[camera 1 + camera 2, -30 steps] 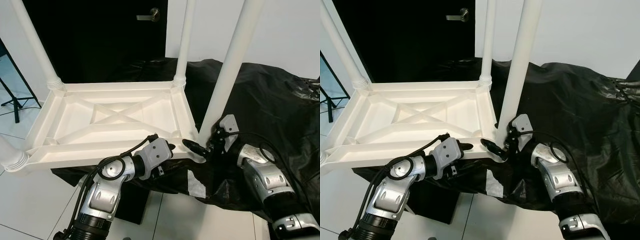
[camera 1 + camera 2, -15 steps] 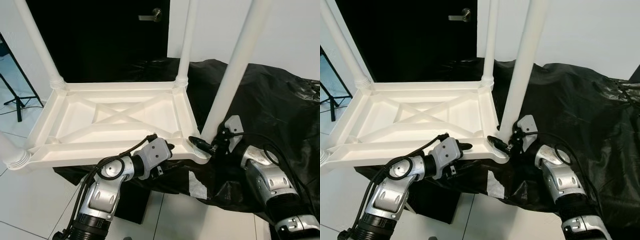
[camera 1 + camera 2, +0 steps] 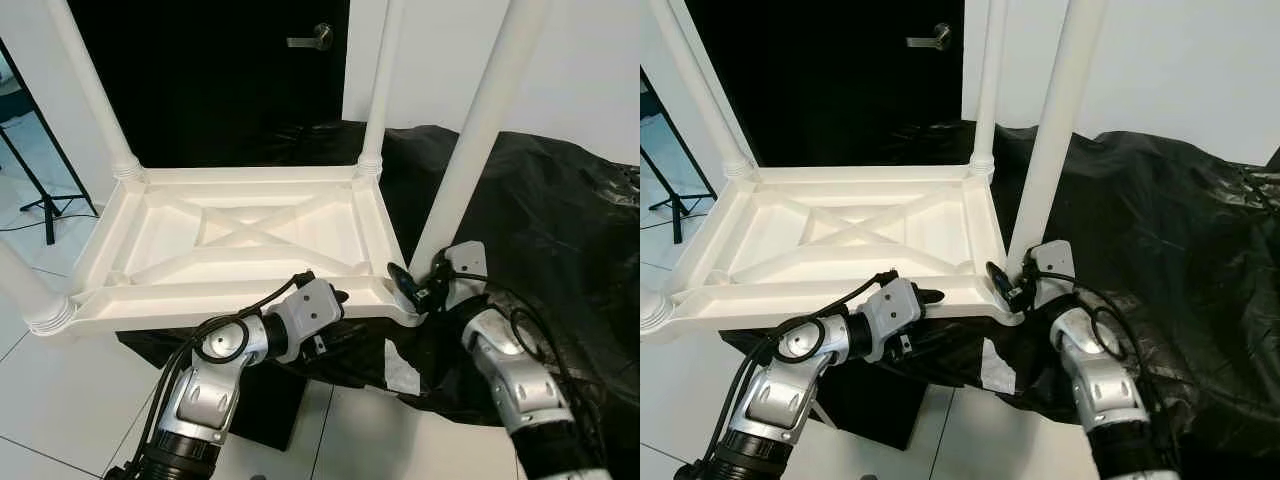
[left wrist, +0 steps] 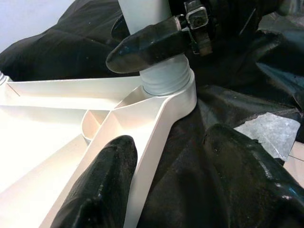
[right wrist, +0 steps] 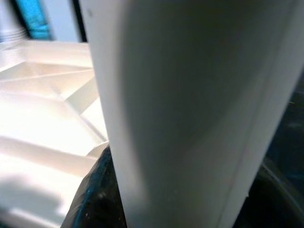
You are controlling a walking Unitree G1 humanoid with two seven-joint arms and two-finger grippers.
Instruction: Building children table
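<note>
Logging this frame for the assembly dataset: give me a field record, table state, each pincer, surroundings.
table: white plastic tabletop upside down, ribbed underside up
legs: four upright in the corner sockets
near-right leg: seated in its corner socket
right pincer: closed around the base of the near-right leg
left pincer: open, straddling the near edge rail of the tabletop
underlay: black plastic sheet below and to the right of the table
background: dark door with lever handle, white tiled floor
</note>
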